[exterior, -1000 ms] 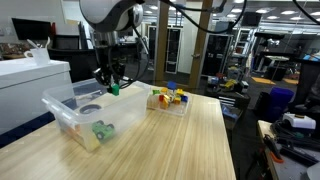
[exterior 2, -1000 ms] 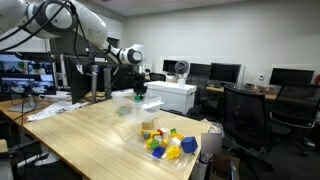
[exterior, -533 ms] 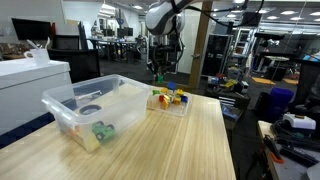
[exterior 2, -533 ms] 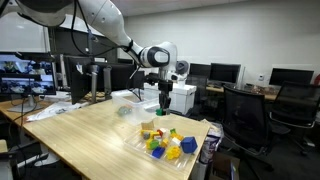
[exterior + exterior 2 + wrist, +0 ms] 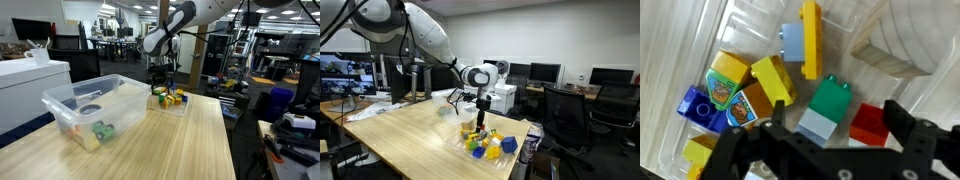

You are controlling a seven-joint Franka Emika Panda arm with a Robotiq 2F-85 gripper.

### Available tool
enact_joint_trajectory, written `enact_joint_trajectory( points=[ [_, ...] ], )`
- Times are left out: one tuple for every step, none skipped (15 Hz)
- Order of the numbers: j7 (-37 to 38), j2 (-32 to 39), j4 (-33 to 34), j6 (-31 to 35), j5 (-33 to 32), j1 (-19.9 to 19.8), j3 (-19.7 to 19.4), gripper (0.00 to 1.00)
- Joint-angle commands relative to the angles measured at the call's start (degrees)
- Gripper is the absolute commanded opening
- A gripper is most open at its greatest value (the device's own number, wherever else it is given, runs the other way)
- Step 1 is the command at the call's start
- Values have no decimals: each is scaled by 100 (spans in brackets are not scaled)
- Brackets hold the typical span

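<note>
My gripper (image 5: pixel 835 128) hangs open just above a small clear tray (image 5: pixel 750 20) of toy blocks. Between its spread fingers lies a green block (image 5: pixel 830 103) with a pale blue-grey end, touching neither finger. A red block (image 5: pixel 870 122) lies next to it, with yellow blocks (image 5: pixel 772 80), a grey-blue block (image 5: pixel 792 42) and a blue block (image 5: pixel 698 108) further along. In both exterior views the gripper (image 5: pixel 160 86) (image 5: pixel 480 118) points down over the tray (image 5: pixel 168 102) (image 5: pixel 492 146) near the table's edge.
A large clear bin (image 5: pixel 95 108) stands on the wooden table (image 5: pixel 190 145) beside the tray, with a green thing (image 5: pixel 102 129) in it. Office chairs (image 5: pixel 565 115), desks and monitors surround the table. A white cabinet (image 5: pixel 30 85) stands beside it.
The arm swung from above the large bin over to the small tray, carrying the green block. The jaws then opened and the block now lies in the tray.
</note>
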Motion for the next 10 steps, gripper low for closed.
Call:
enact_joint_trajectory(
  points=[
    [165, -207, -108, 54, 230, 19, 25, 100],
    [159, -270, -109, -8, 267, 17, 31, 100],
    [107, -371, -122, -64, 260, 21, 29, 100],
    [13, -575, -150, -233, 203, 45, 40, 100],
    [-18, -655, -156, -312, 172, 63, 43, 100],
    [-50, -800, -156, -439, 125, 103, 44, 100],
    [-151, -1062, -18, -763, -44, 244, 50, 100],
    [-201, -1079, 55, -836, -131, 303, 55, 100],
    [-254, -1125, 176, -954, -236, 387, 67, 100],
    [-408, -1220, 410, -1092, -503, 706, 179, 100]
  ],
)
